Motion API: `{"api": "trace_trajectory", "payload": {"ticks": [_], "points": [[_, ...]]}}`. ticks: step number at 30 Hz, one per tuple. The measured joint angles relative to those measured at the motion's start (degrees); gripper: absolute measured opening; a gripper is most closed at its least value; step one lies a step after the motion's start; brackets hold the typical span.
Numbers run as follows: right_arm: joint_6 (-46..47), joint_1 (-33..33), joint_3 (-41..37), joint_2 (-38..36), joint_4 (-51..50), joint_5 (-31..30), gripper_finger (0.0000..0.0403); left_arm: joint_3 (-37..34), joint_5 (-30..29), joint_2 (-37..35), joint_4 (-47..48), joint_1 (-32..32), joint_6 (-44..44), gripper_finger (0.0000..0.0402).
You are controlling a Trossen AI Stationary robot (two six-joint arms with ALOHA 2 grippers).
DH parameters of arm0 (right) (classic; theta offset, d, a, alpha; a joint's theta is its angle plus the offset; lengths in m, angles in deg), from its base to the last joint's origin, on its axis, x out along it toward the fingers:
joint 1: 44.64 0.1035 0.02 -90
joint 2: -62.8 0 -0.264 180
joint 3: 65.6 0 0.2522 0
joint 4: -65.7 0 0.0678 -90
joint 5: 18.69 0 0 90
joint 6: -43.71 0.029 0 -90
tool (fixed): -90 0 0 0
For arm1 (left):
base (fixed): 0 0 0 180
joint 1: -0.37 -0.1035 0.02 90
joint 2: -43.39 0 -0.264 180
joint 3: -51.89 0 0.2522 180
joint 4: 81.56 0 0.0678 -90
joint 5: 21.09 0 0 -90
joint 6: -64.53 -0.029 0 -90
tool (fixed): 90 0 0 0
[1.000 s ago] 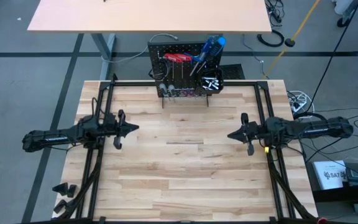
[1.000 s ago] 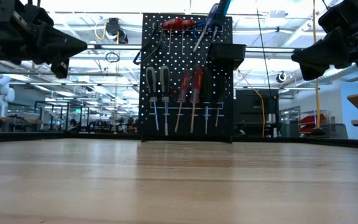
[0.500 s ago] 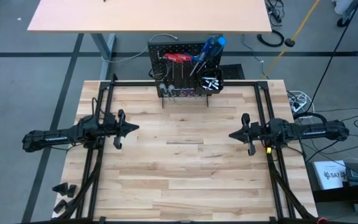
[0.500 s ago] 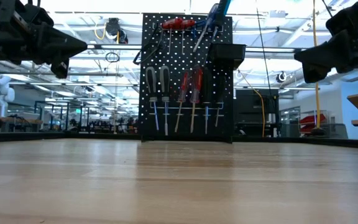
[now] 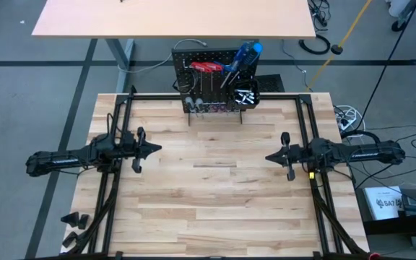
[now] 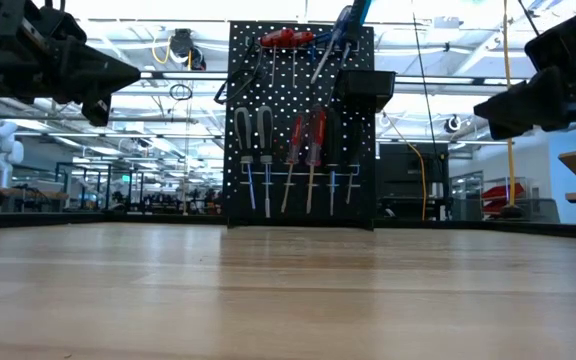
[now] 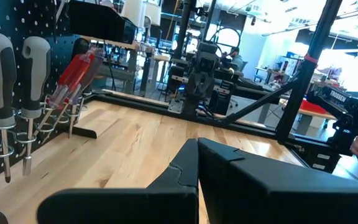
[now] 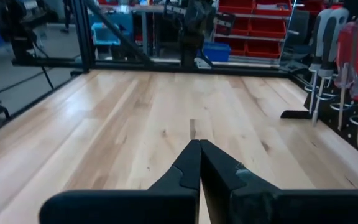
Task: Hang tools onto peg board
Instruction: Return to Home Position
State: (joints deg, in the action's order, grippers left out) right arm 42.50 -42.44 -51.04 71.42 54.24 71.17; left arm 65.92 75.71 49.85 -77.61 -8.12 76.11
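Both arms hover level over the table, tips facing each other, with the tools up on the peg board

The left gripper point(image 5: 155, 149) and the right gripper point(image 5: 269, 156) sit well apart over the table point(image 5: 208, 217), each with its two fingers pressed together and nothing between them. The peg board point(image 5: 206, 85) stands upright at the middle of the far edge, off to the side of each gripper's pointing line and about equally far from both, so neither arm is clearly nearer. The tools point(image 6: 290, 150) hang on it with handles up and shafts down. None lies on the wood, so I judge the arms have only to draw back to rest
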Motion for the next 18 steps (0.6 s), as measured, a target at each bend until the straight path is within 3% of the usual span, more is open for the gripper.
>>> {"api": "trace_trajectory", "payload": {"ticks": [18], "points": [[3.5, 0.0, 0.0, 0.0, -0.9, 0.0, 0.0, 0.0, 0.0, 0.0, 0.0, 0.0, 0.0, 0.0002]]}}
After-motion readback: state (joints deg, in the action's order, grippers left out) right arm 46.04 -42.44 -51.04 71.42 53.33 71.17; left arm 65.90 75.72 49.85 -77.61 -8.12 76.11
